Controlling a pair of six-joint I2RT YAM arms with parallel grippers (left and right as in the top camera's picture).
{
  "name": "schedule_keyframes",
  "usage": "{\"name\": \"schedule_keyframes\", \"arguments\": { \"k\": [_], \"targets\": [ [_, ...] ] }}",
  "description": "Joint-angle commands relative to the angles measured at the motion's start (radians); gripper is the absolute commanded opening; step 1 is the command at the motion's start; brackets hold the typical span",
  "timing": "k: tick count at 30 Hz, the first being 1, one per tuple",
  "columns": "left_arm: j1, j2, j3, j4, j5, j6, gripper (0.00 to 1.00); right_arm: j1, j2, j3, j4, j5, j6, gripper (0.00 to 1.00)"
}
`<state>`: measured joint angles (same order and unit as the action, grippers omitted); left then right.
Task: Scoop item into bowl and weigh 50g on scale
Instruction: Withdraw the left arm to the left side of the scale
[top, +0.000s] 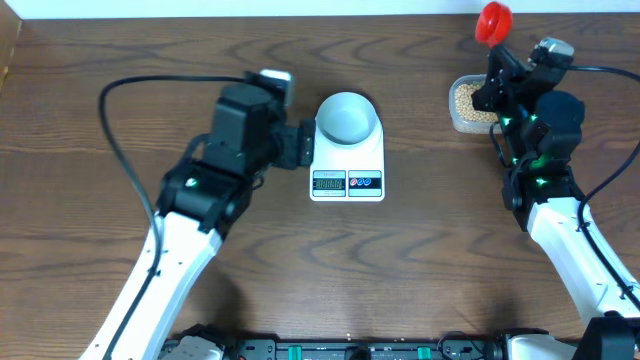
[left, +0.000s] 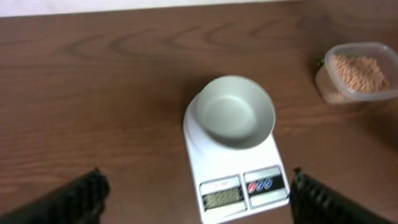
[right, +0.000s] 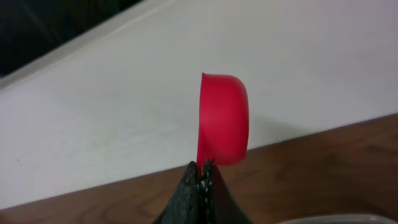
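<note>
The bowl (top: 347, 117) sits on the scale (top: 348, 170) in the middle of the table (top: 420, 260), on the end away from the display. The left gripper (top: 303, 145) is just left of the scale, its fingers (left: 74, 199) spread wide and holding nothing. The beans (top: 466, 98) lie in a clear tub (top: 452, 108) at the far right. The right gripper (right: 203, 171) is clamped on the handle of a red scoop (right: 222, 118), held up near the tub, cup turned on edge
</note>
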<state>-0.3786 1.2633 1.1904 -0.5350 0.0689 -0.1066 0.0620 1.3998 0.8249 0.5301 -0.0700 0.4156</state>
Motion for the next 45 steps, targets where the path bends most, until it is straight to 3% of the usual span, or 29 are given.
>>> {"name": "schedule_keyframes", "arguments": {
  "k": [1,7,11,17,21,33,36,45],
  "targets": [
    [0.012,-0.006,0.020,-0.042,-0.002,-0.003,0.98,-0.002,0.022,0.028,0.033,0.015,-0.013,0.01],
    [0.014,0.003,0.020,-0.092,0.015,0.025,0.98,-0.002,0.055,0.028,0.047,0.012,-0.012,0.01],
    [0.045,-0.009,0.031,-0.148,0.212,0.315,0.98,-0.002,0.055,0.028,0.051,0.011,-0.013,0.01],
    [0.214,-0.012,0.132,-0.422,0.387,0.491,0.98,-0.002,0.055,0.031,0.058,0.011,-0.013,0.01],
    [0.271,-0.008,0.192,-0.507,0.402,0.623,0.98,-0.002,0.055,0.031,0.058,0.011,-0.013,0.01],
    [0.271,0.014,0.271,-0.657,0.489,0.920,0.98,-0.002,0.055,0.032,0.058,0.006,-0.013,0.01],
    [0.271,0.015,0.274,-0.658,0.480,0.972,0.98,-0.002,0.055,0.041,0.058,-0.029,-0.013,0.01],
    [0.271,0.016,0.276,-0.652,0.443,0.969,0.98,-0.002,0.055,0.047,0.050,-0.073,-0.013,0.01]
  ]
}}
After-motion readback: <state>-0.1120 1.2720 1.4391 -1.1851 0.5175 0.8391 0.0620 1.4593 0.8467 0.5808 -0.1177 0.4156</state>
